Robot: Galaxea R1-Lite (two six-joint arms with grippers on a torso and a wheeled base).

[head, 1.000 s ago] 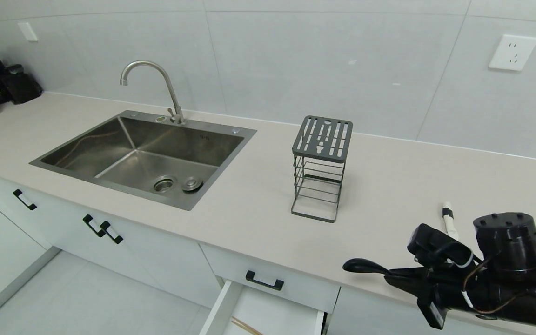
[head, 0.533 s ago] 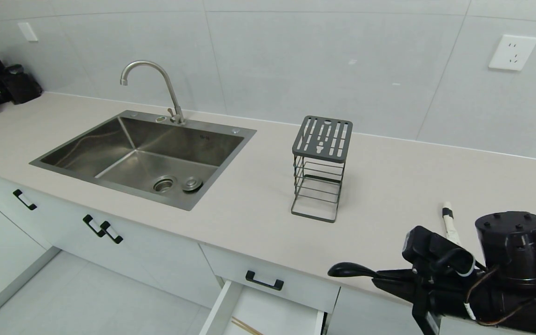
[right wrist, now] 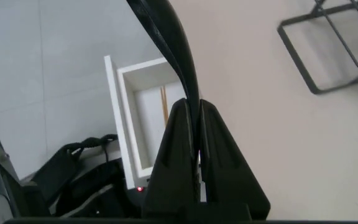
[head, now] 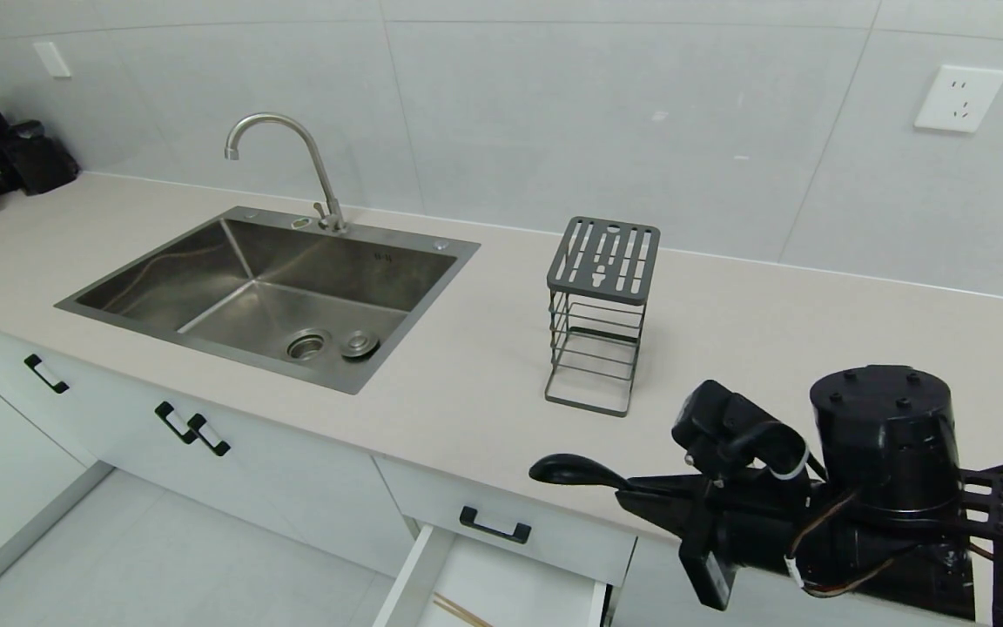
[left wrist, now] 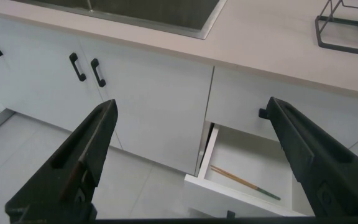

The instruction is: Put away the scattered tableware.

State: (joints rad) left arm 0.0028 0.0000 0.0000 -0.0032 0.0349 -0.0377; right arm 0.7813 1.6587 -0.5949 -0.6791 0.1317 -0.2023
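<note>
Over the last second the right arm has slid toward the robot's left along the front edge of the counter [head: 484, 374], carrying the black spoon [head: 573, 471] with it; the wire rack [head: 602, 313] and the sink [head: 266, 287] sit where they were.

From the head view, the right gripper [head: 641, 498] is clamped on the spoon's handle. The spoon lies roughly level, with its bowl pointing to the robot's left, above the counter's front edge. Below that edge a white drawer [head: 501, 592] stands pulled out, with a thin brown pair of chopsticks [head: 458, 610] lying inside. The rack stands upright on the counter, well apart from the sink on its left.

From the left wrist view, the left gripper [left wrist: 191, 106] hangs in front of the cabinet doors [left wrist: 135, 93], its two fingers [left wrist: 98, 149] spread wide with nothing between them. Past them is the pulled-out drawer [left wrist: 253, 162], the chopsticks [left wrist: 244, 182] lying slantwise on its floor.

From the right wrist view, the right gripper [right wrist: 194, 109] has its fingers pinched tight on the spoon's handle [right wrist: 166, 37], which curves away beyond the tips. Beneath it are the drawer [right wrist: 138, 112], the chopsticks [right wrist: 164, 102] and, on the counter, the rack's base [right wrist: 334, 50].
</note>
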